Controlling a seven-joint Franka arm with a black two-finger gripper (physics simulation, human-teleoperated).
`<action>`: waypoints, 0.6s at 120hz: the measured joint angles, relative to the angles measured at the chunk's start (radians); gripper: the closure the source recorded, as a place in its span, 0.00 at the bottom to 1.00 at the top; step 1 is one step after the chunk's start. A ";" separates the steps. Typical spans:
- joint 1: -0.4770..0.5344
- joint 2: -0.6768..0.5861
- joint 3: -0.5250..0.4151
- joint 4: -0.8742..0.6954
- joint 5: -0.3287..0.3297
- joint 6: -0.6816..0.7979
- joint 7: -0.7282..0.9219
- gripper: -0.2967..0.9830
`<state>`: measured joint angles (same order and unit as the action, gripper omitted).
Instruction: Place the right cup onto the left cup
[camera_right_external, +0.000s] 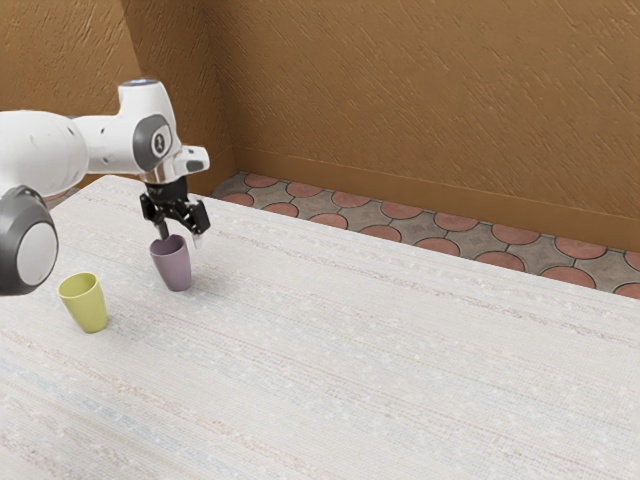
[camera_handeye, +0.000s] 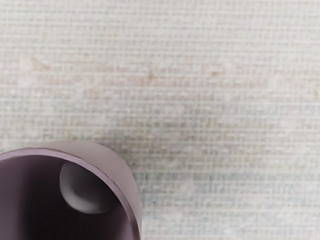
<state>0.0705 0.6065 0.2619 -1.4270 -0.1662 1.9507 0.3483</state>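
In the exterior view I see a pale table, whitish, with faint bluish and reddish streaks; in my wrist view its surface shows a fine woven texture. Beyond its far edge I observe a floor of round reddish tiles set among grey ones. A plain brown band borders the ochre-brown wall, whose relief consists of slanting strokes.

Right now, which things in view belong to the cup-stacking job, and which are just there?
Job:
- purple cup, upright
- yellow-green cup, upright, apart from the purple one
- pincer, at the purple cup's rim

Just there:
- table, support only
- tiled floor
- brown wall
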 joint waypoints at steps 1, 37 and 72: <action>0.000 0.002 0.000 0.000 0.000 0.001 0.001 0.23; 0.000 0.059 -0.001 -0.003 -0.001 0.027 0.016 0.37; 0.000 0.060 -0.001 -0.003 0.002 0.067 0.030 0.76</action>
<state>0.0705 0.6662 0.2609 -1.4301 -0.1644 2.0176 0.3779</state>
